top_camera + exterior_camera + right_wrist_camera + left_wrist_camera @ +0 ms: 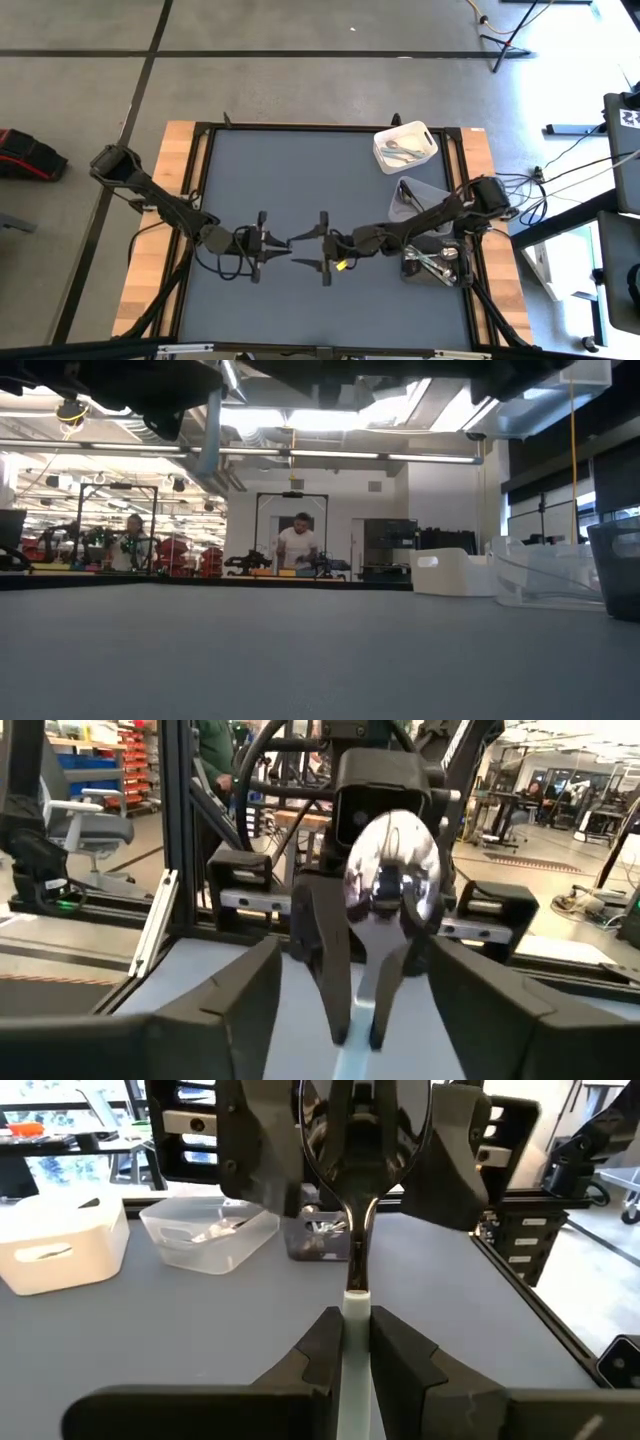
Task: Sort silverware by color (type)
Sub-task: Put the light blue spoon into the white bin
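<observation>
A shiny silver spoon [365, 1140] hangs in the air over the middle of the table, between my two grippers. My left gripper [357, 1320] comes from the table's left and is shut on the spoon [300, 240]. My right gripper [355, 952] faces it from the table's right and is open. Its fingers [455, 1160] stand on either side of the spoon's bowl [392, 870] without touching it. More silverware lies in the dark bin [435, 262], the clear bin [420, 192] and the white bin [405, 145]. My left gripper pinches the spoon's handle [357, 1280] between its two fingers. The fingers lie level, pointing toward the table's right, across the spoon. The spoon is lifted clear of the table and stands upright, its bowl up and its handle hanging down.
The three bins stand in a row along the table's right side, white [60, 1245] farthest, clear [210, 1235] in the middle, dark [320, 1238] nearest. The grey mat [300, 170] is bare on the left and far side. People work at benches in the room behind [297, 545].
</observation>
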